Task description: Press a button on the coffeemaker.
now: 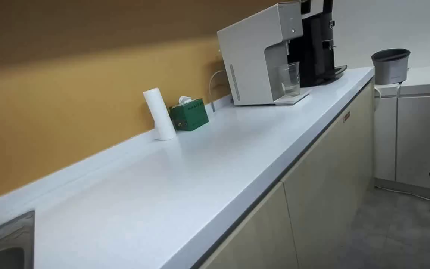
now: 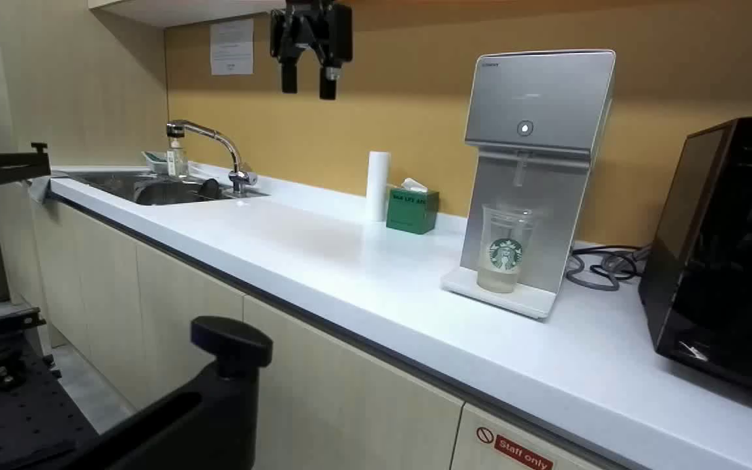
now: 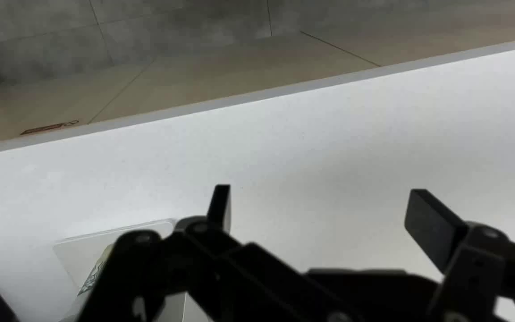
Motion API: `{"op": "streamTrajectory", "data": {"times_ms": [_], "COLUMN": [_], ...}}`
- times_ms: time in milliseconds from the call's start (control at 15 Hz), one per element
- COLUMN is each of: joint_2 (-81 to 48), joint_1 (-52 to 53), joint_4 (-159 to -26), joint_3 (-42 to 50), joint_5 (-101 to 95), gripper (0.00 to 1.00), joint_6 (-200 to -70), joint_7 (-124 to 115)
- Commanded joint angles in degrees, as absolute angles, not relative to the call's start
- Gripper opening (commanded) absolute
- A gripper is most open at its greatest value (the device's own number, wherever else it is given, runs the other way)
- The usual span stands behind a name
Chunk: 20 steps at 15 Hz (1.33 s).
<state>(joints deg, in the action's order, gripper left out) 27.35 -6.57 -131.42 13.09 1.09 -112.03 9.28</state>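
Observation:
The coffeemaker is a large white boxy appliance with a grey front; it stands on the counter in both exterior views [image 1: 252, 63] [image 2: 539, 91]. A round lit button [image 2: 525, 128] is on its upper front panel. A clear plastic cup [image 2: 499, 261] with some liquid stands on its pale base tray, under the spout. My gripper [image 2: 309, 85] is open and empty in the air above the counter, apart from the coffeemaker. In the wrist view the fingers [image 3: 320, 197] are wide apart; the tray [image 3: 154, 228] shows at lower left, and the button is out of view there.
A paper roll [image 2: 377, 186] and a green tissue box [image 2: 412, 210] stand by the wall, left of the coffeemaker. A black appliance [image 2: 728, 254] stands to its right, with cables [image 2: 611, 267] between. A sink with a faucet [image 2: 219, 140] is at the far left.

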Motion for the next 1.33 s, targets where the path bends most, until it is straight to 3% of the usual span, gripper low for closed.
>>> {"op": "streamTrajectory", "data": {"times_ms": [0, 933, 1267], "joint_2": [27.24, 27.26, 26.5], "joint_1": [-7.21, -7.24, -9.25], "joint_4": [-131.32, -131.31, -132.58], "joint_3": [12.58, 12.59, 13.47], "joint_5": [1.38, 1.38, 0.89], "gripper": [1.0, 1.0, 1.0], "joint_6": [-111.93, -112.0, -124.96], "joint_7": [9.54, 9.56, 8.68]}}
